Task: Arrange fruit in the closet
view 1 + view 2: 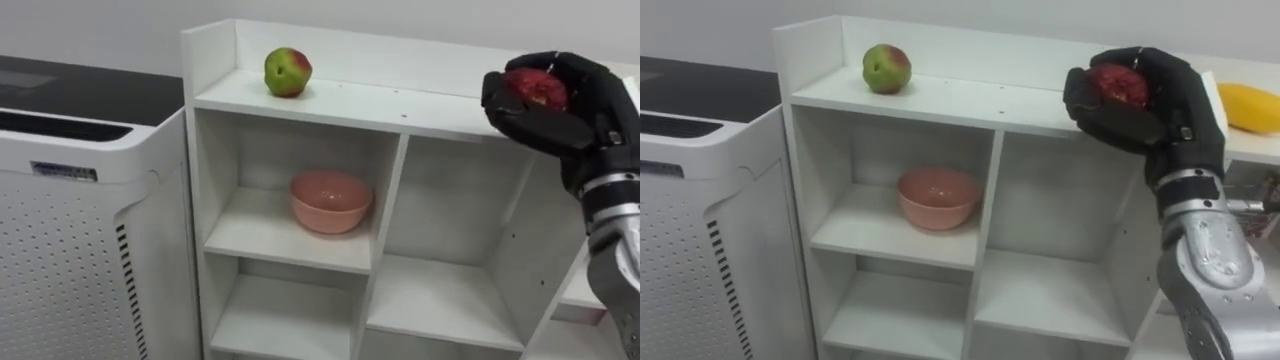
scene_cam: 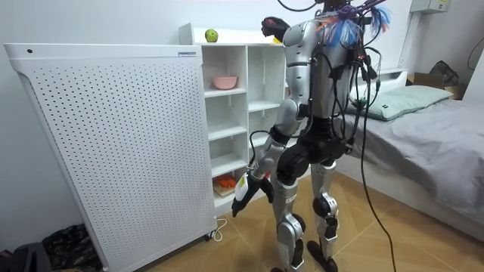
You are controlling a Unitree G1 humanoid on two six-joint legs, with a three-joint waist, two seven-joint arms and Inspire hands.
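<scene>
My right hand (image 1: 560, 125) is shut on a red fruit (image 1: 535, 88) and holds it up just above the right part of the white closet's top shelf (image 1: 400, 108). A green and red apple (image 1: 287, 72) rests on the left end of that top shelf. Further right on the top lies a yellow fruit (image 1: 1250, 105), just behind the raised hand. A pink bowl (image 1: 331, 200) stands in the upper left compartment. In the room view I stand upright facing the closet, with my left hand (image 2: 249, 187) hanging low by my thigh.
A tall white perforated appliance (image 1: 80, 250) stands against the closet's left side. The compartments just below and to the right of the bowl hold nothing. In the room view a bed (image 2: 431, 121) lies behind me, and a small orange thing (image 2: 227, 181) sits on a low shelf.
</scene>
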